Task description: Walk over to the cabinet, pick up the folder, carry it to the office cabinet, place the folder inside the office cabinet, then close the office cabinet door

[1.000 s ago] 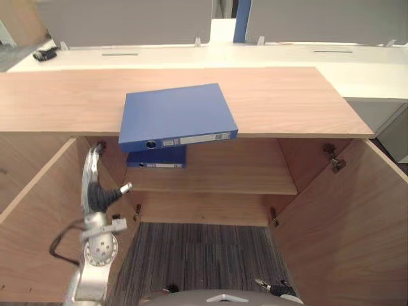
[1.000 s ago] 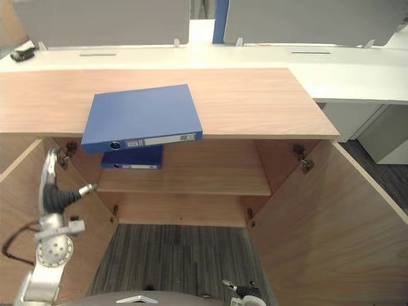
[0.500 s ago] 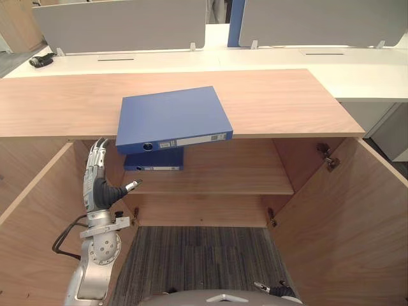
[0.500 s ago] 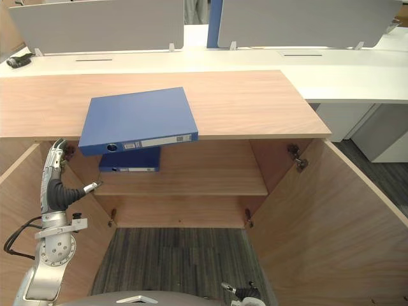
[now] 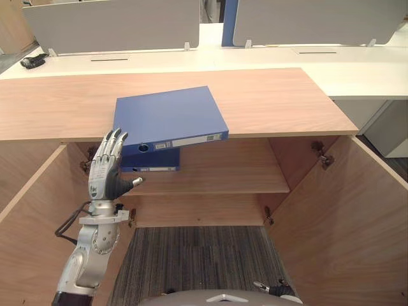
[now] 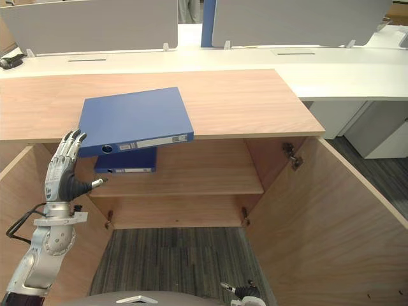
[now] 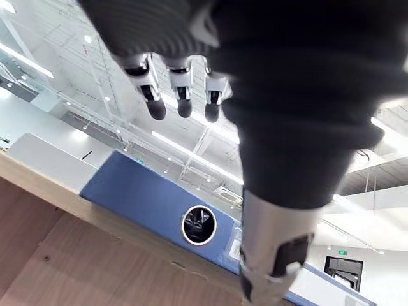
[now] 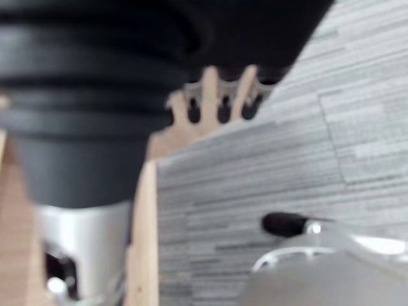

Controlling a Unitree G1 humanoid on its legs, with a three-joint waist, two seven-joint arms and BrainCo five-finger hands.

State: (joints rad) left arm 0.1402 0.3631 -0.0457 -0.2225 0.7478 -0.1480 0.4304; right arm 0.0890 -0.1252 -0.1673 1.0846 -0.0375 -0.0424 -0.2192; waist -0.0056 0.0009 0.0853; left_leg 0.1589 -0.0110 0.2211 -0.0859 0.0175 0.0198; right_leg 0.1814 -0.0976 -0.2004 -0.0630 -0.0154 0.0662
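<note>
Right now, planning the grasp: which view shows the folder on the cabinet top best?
Left eye view: the whole folder, spine at the cabinet edge, left hand open nearby. Right eye view matches; left wrist view shows its spine close-up.

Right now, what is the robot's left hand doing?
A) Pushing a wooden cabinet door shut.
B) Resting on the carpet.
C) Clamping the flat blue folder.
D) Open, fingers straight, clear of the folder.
D: the left hand has straight fingers, and the left wrist view shows a gap between them and the flat blue folder on the wooden cabinet top.
</note>
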